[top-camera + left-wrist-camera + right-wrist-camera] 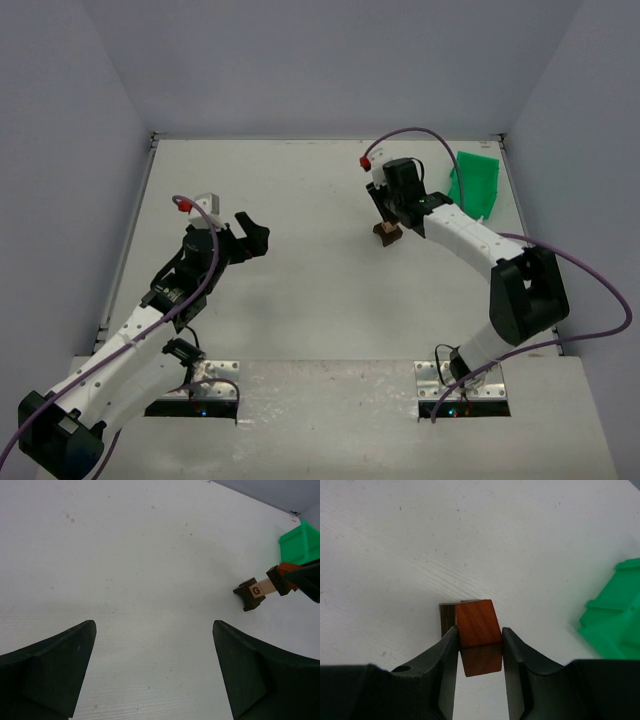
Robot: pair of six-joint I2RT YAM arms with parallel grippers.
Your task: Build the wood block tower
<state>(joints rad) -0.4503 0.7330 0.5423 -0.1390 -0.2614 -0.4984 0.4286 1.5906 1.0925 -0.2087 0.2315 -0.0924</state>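
Note:
The wood block tower (387,232) stands on the white table right of centre. The left wrist view shows a dark brown base block (246,596), a tan block marked G (259,589) and a reddish-brown block (275,580) held above it. My right gripper (390,212) is shut on a reddish-brown block (477,622) held right at the stack's top; the tan block (447,620) shows just beneath it. My right gripper (479,639) has a finger on each side of the block. My left gripper (252,235) (155,670) is open and empty, well left of the tower.
A green plastic bin (476,183) stands at the far right, close behind the right arm; it also shows in the right wrist view (615,622) and the left wrist view (300,542). Grey walls enclose the table (300,290).

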